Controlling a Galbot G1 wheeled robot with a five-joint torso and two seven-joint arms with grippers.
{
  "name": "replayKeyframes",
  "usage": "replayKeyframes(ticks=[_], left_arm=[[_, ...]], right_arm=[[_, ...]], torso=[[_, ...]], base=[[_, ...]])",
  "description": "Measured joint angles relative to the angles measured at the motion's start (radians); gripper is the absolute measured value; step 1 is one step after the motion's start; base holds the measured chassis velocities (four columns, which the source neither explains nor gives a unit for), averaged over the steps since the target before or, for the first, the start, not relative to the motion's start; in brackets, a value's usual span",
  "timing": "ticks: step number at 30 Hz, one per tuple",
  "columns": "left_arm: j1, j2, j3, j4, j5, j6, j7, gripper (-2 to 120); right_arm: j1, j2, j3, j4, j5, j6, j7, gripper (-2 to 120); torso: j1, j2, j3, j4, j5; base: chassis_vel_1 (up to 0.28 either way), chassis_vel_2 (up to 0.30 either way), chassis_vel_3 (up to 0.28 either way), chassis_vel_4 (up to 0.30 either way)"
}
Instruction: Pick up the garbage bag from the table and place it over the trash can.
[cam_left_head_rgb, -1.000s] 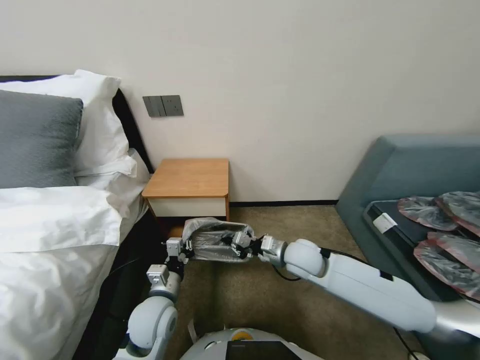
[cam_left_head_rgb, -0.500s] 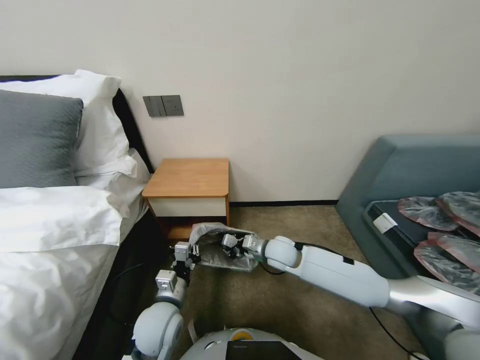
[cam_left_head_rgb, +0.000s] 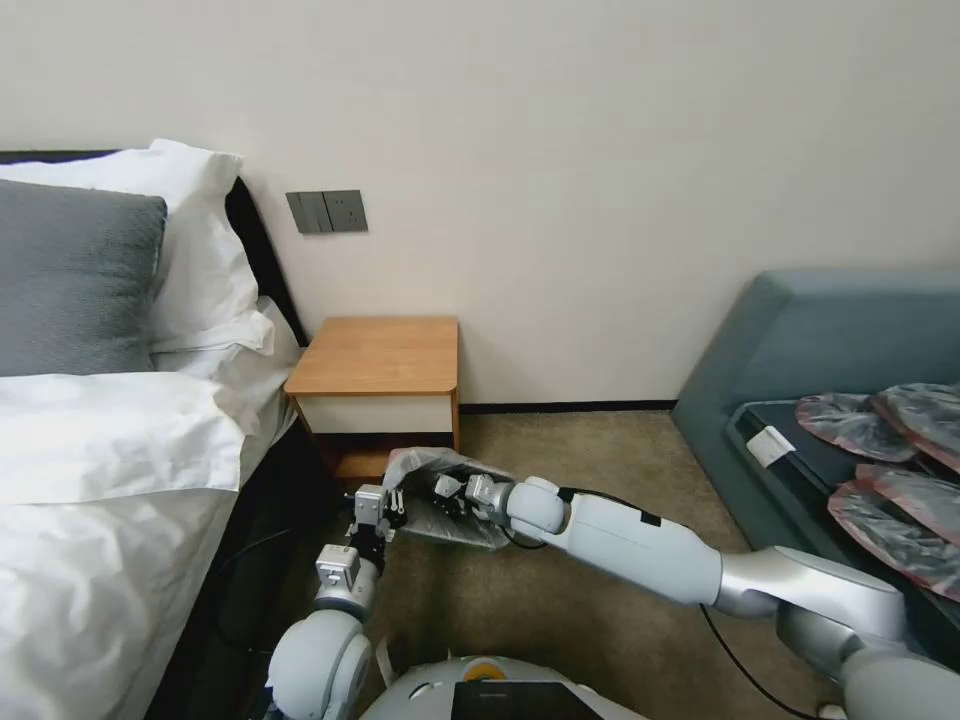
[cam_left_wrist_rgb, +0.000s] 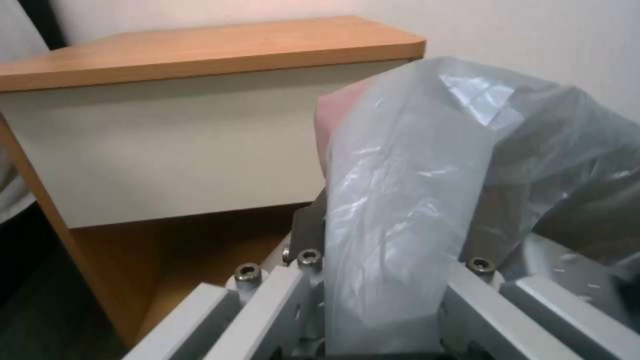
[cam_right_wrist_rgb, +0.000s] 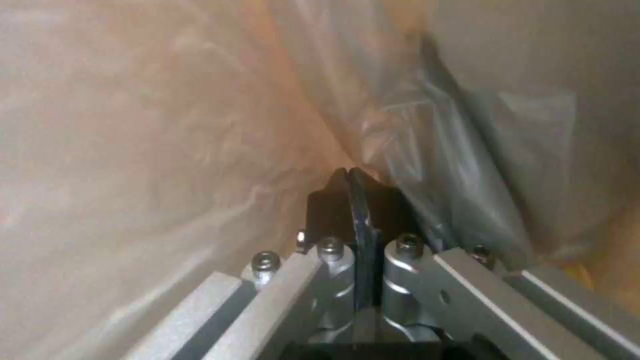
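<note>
The garbage bag (cam_left_head_rgb: 445, 500) is a crinkly grey plastic hump low over the carpet, just in front of the table (cam_left_head_rgb: 378, 357). My right gripper (cam_left_head_rgb: 447, 490) reaches in from the right and is shut on a fold of it; in the right wrist view its black pads (cam_right_wrist_rgb: 333, 200) are pressed together inside the plastic. My left gripper (cam_left_head_rgb: 388, 503) is at the bag's left end. In the left wrist view the bag (cam_left_wrist_rgb: 427, 175) lies between its spread fingers (cam_left_wrist_rgb: 305, 227), with a pinkish edge (cam_left_wrist_rgb: 331, 120) beside the white drawer front (cam_left_wrist_rgb: 180, 150). The trash can is hidden.
A bed (cam_left_head_rgb: 100, 450) with white sheets and pillows fills the left side. At the right is a blue-grey sofa (cam_left_head_rgb: 820, 330) with several flat red-rimmed bags (cam_left_head_rgb: 900, 470) on it. Open carpet (cam_left_head_rgb: 600, 450) lies between the nightstand and the sofa.
My right arm has stretched forward and left, and the bag has dropped lower and slightly farther from the nightstand. My left gripper has shifted slightly right with the bag's end.
</note>
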Motion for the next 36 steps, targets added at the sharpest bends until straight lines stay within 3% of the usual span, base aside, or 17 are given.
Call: replayKeyframes(ticks=[7, 16, 19, 21, 24, 29, 33, 34, 36], left_arm=[[-0.012, -0.01, -0.007, 0.02, -0.022, 0.0, -0.016, 3], [-0.003, -0.011, -0.02, 0.004, -0.108, 0.018, -0.054, 3], [0.0, -0.012, -0.027, 0.006, -0.172, 0.043, -0.091, 3], [-0.002, -0.014, -0.028, 0.006, -0.185, 0.054, -0.097, 3], [0.001, -0.017, -0.035, -0.004, -0.241, 0.098, -0.119, 3], [0.02, -0.03, -0.057, -0.03, -0.318, 0.176, -0.144, 3], [0.007, -0.014, -0.071, -0.053, -0.427, 0.306, -0.152, 3], [0.007, -0.014, -0.071, -0.053, -0.427, 0.306, -0.152, 3], [0.003, 0.002, -0.078, -0.062, -0.478, 0.356, -0.152, 3]], right_arm=[[-0.054, -0.056, 0.064, 0.096, 0.007, 0.001, 0.011, 0], [-0.196, -0.157, 0.266, 0.251, 0.007, 0.024, 0.002, 0], [-0.359, -0.254, 0.457, 0.364, 0.004, 0.056, -0.01, 0], [-0.409, -0.28, 0.495, 0.4, 0.006, 0.069, -0.008, 0], [-0.49, -0.323, 0.555, 0.482, 0.031, 0.1, 0.034, 10], [-0.52, -0.304, 0.594, 0.533, 0.051, 0.126, 0.088, 25], [-0.655, -0.216, 0.771, 0.556, 0.038, 0.164, 0.109, 43], [-0.655, -0.216, 0.771, 0.556, 0.038, 0.164, 0.109, 43], [-0.724, -0.18, 0.864, 0.557, 0.036, 0.186, 0.112, 53]], torso=[[0.0, 0.0, 0.0, 0.0, -0.0001], [0.0, 0.0, 0.0, 0.0002, 0.0], [0.0, 0.0, 0.0, -0.0003, 0.0001], [0.0, 0.0, 0.0, -0.0007, 0.0005], [0.0, 0.0, 0.0, -0.0009, -0.0002], [0.0, 0.0, 0.0, 0.0011, 0.0], [0.0, 0.0, 0.0, -0.0004, 0.0002], [0.0, 0.0, 0.0, -0.0004, 0.0002], [0.0, 0.0, 0.0, -0.0006, 0.0001]], base=[[0.0, 0.0, 0.0, 0.0], [0.0, 0.0, 0.0, 0.0], [0.0, 0.0, 0.0, 0.0], [0.0, 0.0, 0.0, 0.0], [0.0, 0.0, 0.0, 0.0], [0.0, 0.0, 0.0, 0.0], [0.0, 0.0, 0.0, 0.0], [0.0, 0.0, 0.0, 0.0], [0.0, 0.0, 0.0, 0.0]])
